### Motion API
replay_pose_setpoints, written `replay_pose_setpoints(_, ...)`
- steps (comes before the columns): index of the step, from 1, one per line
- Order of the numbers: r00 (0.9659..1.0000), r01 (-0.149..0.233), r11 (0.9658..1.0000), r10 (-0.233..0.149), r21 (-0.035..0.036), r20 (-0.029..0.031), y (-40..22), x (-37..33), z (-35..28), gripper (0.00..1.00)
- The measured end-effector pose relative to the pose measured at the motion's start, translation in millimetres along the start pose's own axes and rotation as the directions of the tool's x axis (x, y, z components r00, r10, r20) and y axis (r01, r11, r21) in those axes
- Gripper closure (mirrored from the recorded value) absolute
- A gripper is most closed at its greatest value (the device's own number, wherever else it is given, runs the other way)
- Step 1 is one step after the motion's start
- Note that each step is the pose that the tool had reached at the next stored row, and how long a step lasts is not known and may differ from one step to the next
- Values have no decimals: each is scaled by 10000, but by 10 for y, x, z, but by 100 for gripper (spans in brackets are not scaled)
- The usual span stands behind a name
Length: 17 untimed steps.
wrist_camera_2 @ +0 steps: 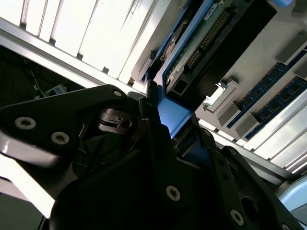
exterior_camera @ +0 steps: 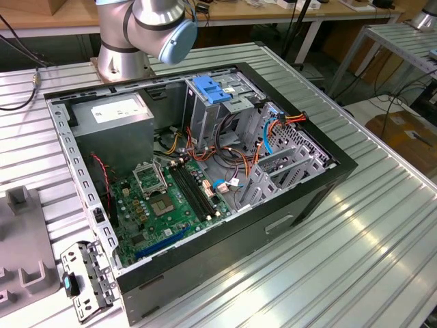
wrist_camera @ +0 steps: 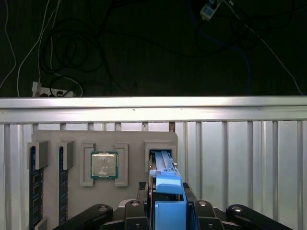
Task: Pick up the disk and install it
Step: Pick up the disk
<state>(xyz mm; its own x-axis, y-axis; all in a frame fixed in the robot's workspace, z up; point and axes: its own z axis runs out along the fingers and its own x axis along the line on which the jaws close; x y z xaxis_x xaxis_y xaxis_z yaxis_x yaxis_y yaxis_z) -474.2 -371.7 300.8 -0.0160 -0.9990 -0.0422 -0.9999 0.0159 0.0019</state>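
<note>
- Over at the grey parts tray (wrist_camera: 129,139), the disk (wrist_camera: 163,165) stands on edge in its slot
- gripper (wrist_camera: 167,191) straddles it, fingers (wrist_camera_2: 152,129) pinching the blue frame from both sides
- put-down step, I'd say; nothing installed yet
- next move calls for letting go of the disk in its slot

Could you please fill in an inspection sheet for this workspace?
Surface: ribbed metal table, carrying an open PC case and a grey tray.
Job's things: disk on edge in a tray slot.
Clutter: CPU and memory sticks in the tray; loose bracket beside the case.
End effector: around the disk.
Cables: bundles inside the case; more past the table edge.
Surroundings: benches behind.
</note>
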Motion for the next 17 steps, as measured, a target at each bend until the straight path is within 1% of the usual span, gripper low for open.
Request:
replay_pose_setpoints(10, 10000, 2, 10000, -2, 1, 1, 0, 0, 1, 62)
replay_pose_setpoints(11, 10000, 1, 10000, -1, 1, 1, 0, 0, 1, 55)
replay_pose_setpoints(17, 10000, 2, 10000, -2, 0, 0, 0, 0, 0, 55)
